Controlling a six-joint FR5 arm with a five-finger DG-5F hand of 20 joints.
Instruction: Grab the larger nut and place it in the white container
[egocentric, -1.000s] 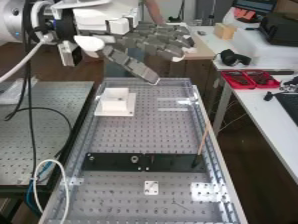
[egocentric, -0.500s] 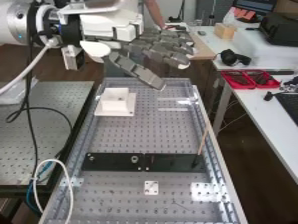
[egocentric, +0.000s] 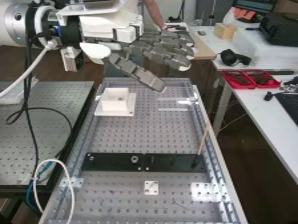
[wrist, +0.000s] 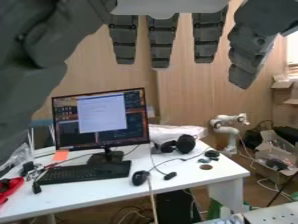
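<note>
The larger nut is still on the flat black bar, right of the small nut, not yet in the square white plastic container (egocentric: 116, 100). Placement not yet done, the larger nut still to be grasped; the dark grey, jointed robotic hand (egocentric: 138, 73) is now empty, fingers extended, above and beyond the container. Look straight down into the container before calling the task finished. Go in from above, pinch lightly, let go low inside the walls; beware of catching a rim with the thumb and tipping the container.

On the near side of the container, seen on the flat black bar (egocentric: 110, 166): the small metal nut (egocentric: 91, 158) and the larger metal nut (egocentric: 134, 159). Under the container, a perforated grey metal counter (egocentric: 126, 135). To the container's right, across a gap, a white desk (egocentric: 265, 117) with red trays (egocentric: 249, 80); farther off, a black monitor (wrist: 100, 120) before wood-toned panelling (wrist: 106, 82).
</note>
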